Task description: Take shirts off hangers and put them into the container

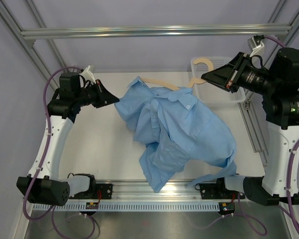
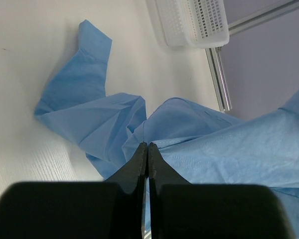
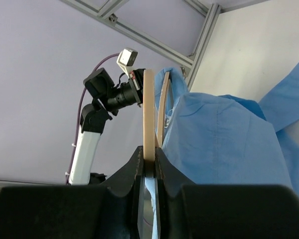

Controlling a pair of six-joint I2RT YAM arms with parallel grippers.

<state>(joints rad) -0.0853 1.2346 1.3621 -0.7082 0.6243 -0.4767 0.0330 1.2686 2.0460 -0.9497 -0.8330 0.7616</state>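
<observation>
The light blue shirt (image 1: 182,129) hangs crumpled over the table's middle, its upper part still draped on the tan wooden hanger (image 1: 162,83). My right gripper (image 1: 203,77) is shut on the hanger near its hook; in the right wrist view the hanger (image 3: 149,109) stands pinched between the jaws of the right gripper (image 3: 149,154), with the shirt (image 3: 224,134) beside it. My left gripper (image 1: 117,98) is shut on the shirt's left shoulder edge; in the left wrist view the left gripper (image 2: 147,145) pinches a fold of the shirt (image 2: 229,149). The white mesh container (image 1: 220,95) sits at the back right, partly hidden by the right gripper.
The container (image 2: 192,22) stands against the table's right edge rail (image 2: 219,74). A shirt sleeve (image 1: 214,175) trails toward the front rail near the right arm's base. An aluminium frame bar (image 1: 149,32) crosses the back.
</observation>
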